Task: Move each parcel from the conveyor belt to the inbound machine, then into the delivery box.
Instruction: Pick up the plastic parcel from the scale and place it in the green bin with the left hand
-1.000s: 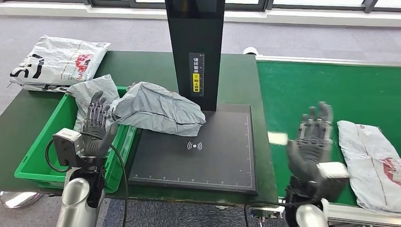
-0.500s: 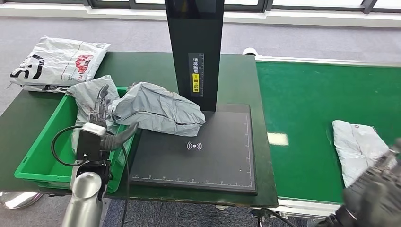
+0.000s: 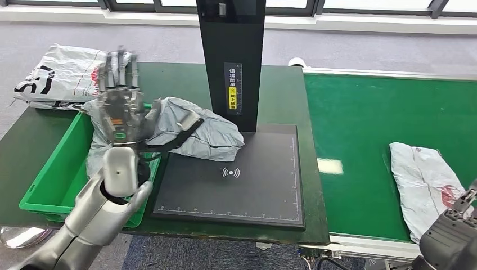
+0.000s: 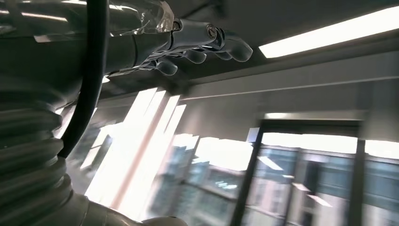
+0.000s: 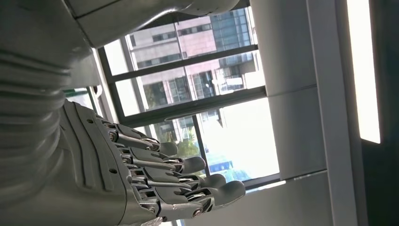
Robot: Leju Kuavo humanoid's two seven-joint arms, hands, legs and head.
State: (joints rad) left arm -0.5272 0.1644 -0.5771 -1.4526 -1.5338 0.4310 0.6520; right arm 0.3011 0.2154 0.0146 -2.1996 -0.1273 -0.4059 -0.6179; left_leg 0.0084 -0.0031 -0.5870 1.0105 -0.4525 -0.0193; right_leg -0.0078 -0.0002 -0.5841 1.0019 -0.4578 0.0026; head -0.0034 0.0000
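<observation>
A crumpled grey parcel (image 3: 194, 130) lies across the rim of the green delivery box (image 3: 56, 174) and the back left corner of the black inbound machine plate (image 3: 242, 185). A second grey parcel (image 3: 101, 135) sits inside the box. A white parcel with red print (image 3: 424, 183) lies on the green conveyor belt (image 3: 371, 112) at the right. My left hand (image 3: 121, 98) is raised above the box with fingers spread upward, holding nothing (image 4: 202, 44). My right hand (image 3: 453, 236) is low at the front right, near the white parcel, fingers straight and empty (image 5: 155, 183).
The machine's black post (image 3: 232, 56) rises behind the plate. A white printed bag (image 3: 62, 73) lies on the dark green table at the far left, behind the box. A metal rail edges the belt at the front.
My left hand has risen from beside the box to above it. My right hand has moved from over the belt to the front right corner. The white parcel has drifted slightly left.
</observation>
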